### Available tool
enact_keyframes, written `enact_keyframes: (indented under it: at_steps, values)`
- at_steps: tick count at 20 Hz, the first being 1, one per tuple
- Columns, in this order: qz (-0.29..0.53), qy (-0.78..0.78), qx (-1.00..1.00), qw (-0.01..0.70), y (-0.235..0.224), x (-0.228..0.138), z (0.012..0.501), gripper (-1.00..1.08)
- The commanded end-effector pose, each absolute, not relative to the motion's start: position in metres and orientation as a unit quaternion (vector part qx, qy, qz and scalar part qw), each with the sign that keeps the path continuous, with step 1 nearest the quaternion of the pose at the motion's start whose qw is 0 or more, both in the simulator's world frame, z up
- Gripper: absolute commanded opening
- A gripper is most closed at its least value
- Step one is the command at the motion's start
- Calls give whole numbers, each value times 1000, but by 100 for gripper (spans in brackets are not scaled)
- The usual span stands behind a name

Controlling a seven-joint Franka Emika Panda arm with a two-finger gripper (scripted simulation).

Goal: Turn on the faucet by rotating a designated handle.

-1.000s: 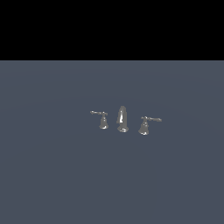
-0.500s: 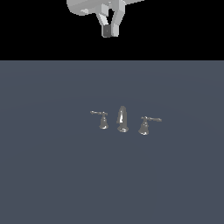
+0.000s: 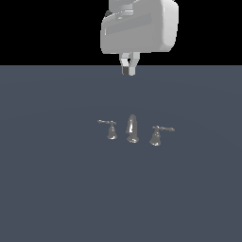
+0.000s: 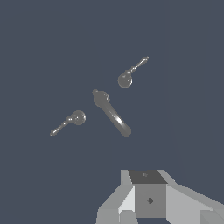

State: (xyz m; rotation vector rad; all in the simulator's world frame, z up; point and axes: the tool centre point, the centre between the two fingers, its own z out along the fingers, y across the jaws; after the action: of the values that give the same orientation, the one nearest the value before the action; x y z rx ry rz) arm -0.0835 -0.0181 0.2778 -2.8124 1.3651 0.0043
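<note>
The faucet is a small chrome three-piece set on the grey floor. In the exterior view its tall spout [image 3: 132,128] stands in the middle. The handle [image 3: 156,135], with the wider bell base and thicker lever, is on the exterior view's right. A slimmer handle [image 3: 110,130] is on the exterior view's left. My gripper [image 3: 128,71] hangs high above the spout, apart from everything, with its fingers close together and empty. In the wrist view the spout [image 4: 112,113] lies between two handles [image 4: 125,79] [image 4: 77,117]. I cannot tell which of them is which.
A flat dark grey floor [image 3: 56,189] spreads all around the faucet. The white hand of my arm [image 3: 139,26] fills the top middle of the exterior view. My gripper's fingers [image 4: 148,199] show at the edge of the wrist view.
My arm has come down into the exterior view from the top, where it was out of view 1 s ago. The faucet has not moved.
</note>
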Motion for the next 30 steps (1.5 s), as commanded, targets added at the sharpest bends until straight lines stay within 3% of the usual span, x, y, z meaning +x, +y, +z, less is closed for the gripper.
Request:
enact_keyframes:
  at_steps: [1,17,30]
  values:
    - [1,468,-884,8,-26,-70,261,-100]
    - [0,665,-747,2,-106,0,151,-100]
    - [-1,769,-639,-1,-171,21,85,-100]
